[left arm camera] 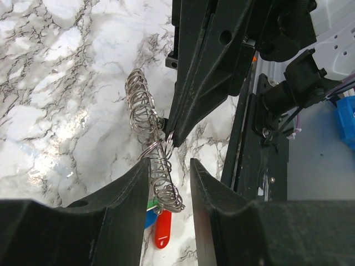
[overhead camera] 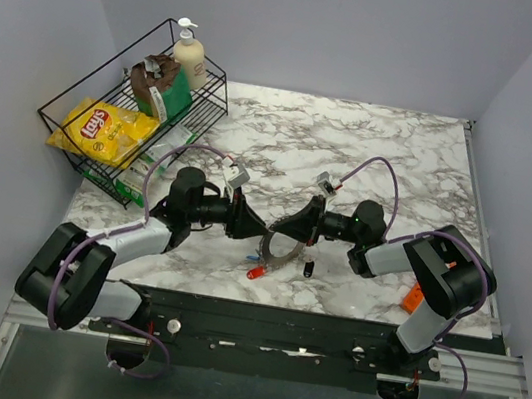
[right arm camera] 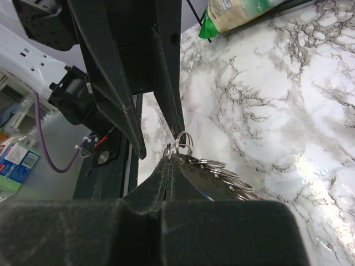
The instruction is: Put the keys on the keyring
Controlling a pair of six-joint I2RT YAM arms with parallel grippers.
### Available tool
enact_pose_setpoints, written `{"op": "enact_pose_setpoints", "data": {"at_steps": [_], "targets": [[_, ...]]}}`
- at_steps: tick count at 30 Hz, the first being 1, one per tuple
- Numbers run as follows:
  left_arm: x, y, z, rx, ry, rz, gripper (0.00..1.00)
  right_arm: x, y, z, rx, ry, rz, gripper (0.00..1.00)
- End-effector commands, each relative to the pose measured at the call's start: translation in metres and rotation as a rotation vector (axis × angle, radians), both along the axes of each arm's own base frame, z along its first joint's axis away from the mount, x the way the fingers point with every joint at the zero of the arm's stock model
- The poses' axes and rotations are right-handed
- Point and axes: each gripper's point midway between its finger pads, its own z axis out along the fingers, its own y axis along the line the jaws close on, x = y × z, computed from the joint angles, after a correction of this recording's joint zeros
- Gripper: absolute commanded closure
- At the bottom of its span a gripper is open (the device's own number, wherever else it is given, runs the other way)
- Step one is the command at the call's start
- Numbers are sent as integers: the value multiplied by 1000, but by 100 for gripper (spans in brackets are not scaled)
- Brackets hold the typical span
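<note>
The keyring is a silvery hoop hung with small rings, held just above the marble between the two grippers. My right gripper is shut on its rim; its wrist view shows the closed fingertips pinching the ring. My left gripper is open, its fingers standing either side of the keyring. A red key and a blue key hang from the ring's lower end; the red key hangs clear of the table. A black key hangs beside it.
A black wire basket at the back left holds a yellow chips bag, a lotion bottle and other packets. A flat orange piece lies by the right arm. The black mounting rail runs along the near edge.
</note>
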Motion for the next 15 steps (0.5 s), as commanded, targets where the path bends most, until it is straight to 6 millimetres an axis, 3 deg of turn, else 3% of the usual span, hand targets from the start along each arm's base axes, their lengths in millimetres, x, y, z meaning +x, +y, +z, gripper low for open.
{"op": "enact_pose_setpoints", "data": {"at_steps": [1, 15], "targets": [[2, -4, 7, -19, -34, -30, 60, -1, 1, 60, 180, -296, 11, 99], [4, -13, 19, -62, -47, -82, 60, -2, 2, 62, 183, -305, 24, 99]]}}
